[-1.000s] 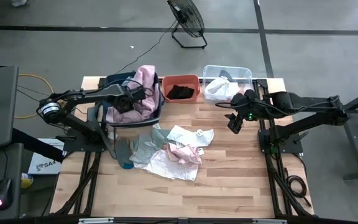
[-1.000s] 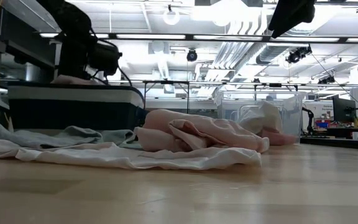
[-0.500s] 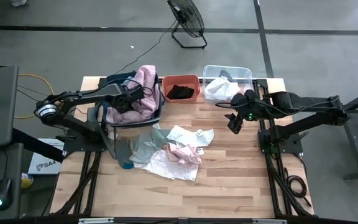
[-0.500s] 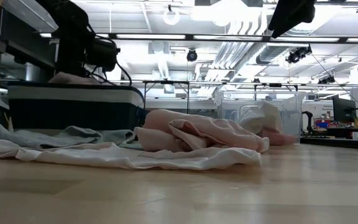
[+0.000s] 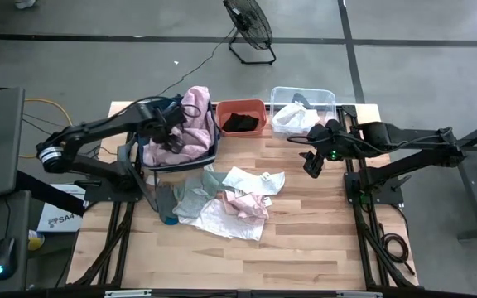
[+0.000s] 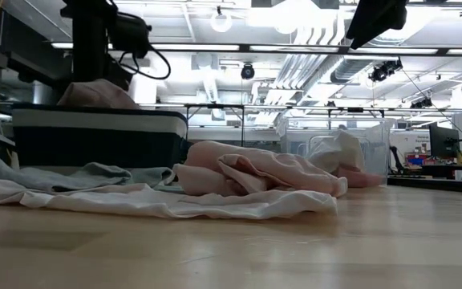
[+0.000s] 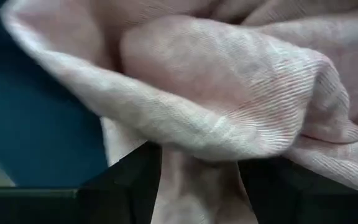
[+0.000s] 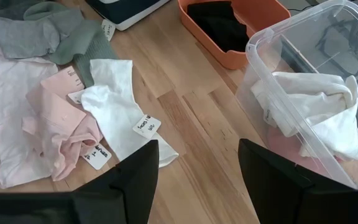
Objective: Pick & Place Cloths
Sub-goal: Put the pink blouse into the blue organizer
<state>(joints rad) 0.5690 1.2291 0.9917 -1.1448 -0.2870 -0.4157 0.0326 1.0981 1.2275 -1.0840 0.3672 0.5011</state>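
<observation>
Left gripper (image 5: 171, 132) has lifted off the pale pink cloth (image 5: 190, 124) in the dark bin (image 5: 211, 147), jaws apparently open, releasing it; right gripper (image 5: 312, 165) waits, jaws parted, above the counter (image 5: 305, 240)

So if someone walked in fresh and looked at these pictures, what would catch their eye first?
Probably the heap of cloths strewn across the middle of the table, white, pink and grey-green pieces overlapping. Next, the big pale pink cloth mounded in the dark bin at the back left, with the left claw right over it. Then the orange bin with a black cloth, and the clear bin at the back.
</observation>
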